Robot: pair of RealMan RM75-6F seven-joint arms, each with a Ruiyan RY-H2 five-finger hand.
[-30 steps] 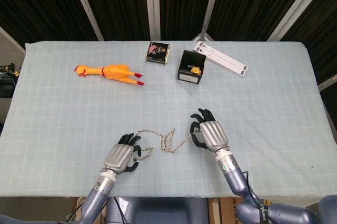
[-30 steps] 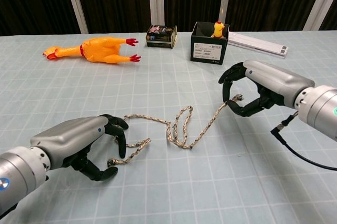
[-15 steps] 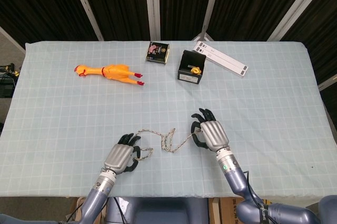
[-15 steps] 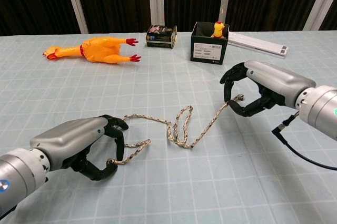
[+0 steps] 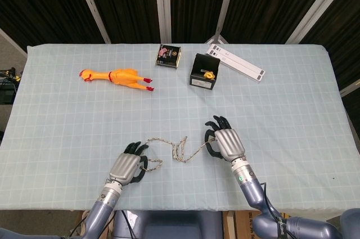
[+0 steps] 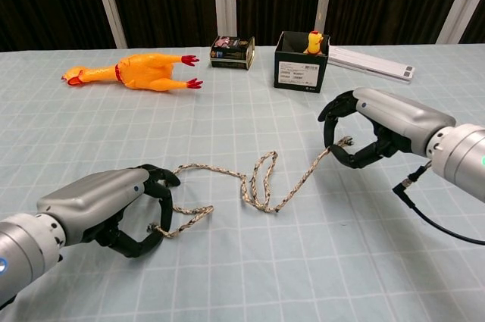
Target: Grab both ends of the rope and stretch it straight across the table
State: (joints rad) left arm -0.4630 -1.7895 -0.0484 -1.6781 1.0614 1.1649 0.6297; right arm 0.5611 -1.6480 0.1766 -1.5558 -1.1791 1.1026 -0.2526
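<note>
open table (image 5: 292,109) sideways, rubber chicken (image 5: 117,76) far

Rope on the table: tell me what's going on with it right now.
Both hands are at the ends of the rope. The left hand pinches one end and the right hand pinches the other, both low over the table. The rope is not stretched yet: its middle lies in slack loops on the cloth between them. A rubber chicken and boxes lie farther back, untouched.
</note>
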